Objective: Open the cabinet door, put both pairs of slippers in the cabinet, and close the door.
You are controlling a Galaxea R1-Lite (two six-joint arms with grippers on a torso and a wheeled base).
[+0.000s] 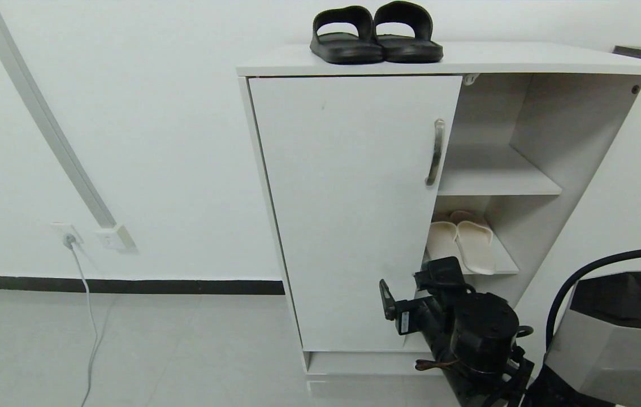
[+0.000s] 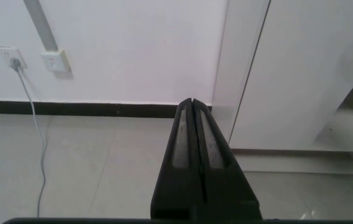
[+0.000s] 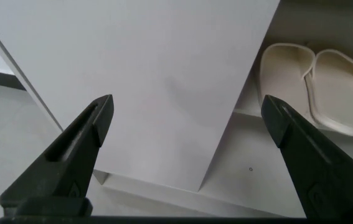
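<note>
The black slippers (image 1: pixel 377 35) sit on top of the cabinet (image 1: pixel 529 57), side by side and touching, above the closed left door (image 1: pixel 349 215). From the right gripper (image 1: pixel 411 288) they lie almost straight up, at 12 o'clock leaning a little toward 11, and well apart from it. That gripper hangs low by the bottom edge of the closed door, its fingers spread wide with nothing between them.

The black slippers' long axis looks to run front to back, heels toward the room and straps toward the wall. I reckon a grasp would come from the front, across the pair.

The white slippers (image 1: pixel 464 243) lie on the lower shelf inside, at about 1 o'clock from the right gripper and near it. The right door (image 1: pixel 626 186) stands swung open.

The left gripper (image 2: pixel 192 146) is pressed closed and empty, low down and facing the wall by the cabinet's left side. The right arm seems the nearer one for the black pair, which is not yet in the cabinet.
</note>
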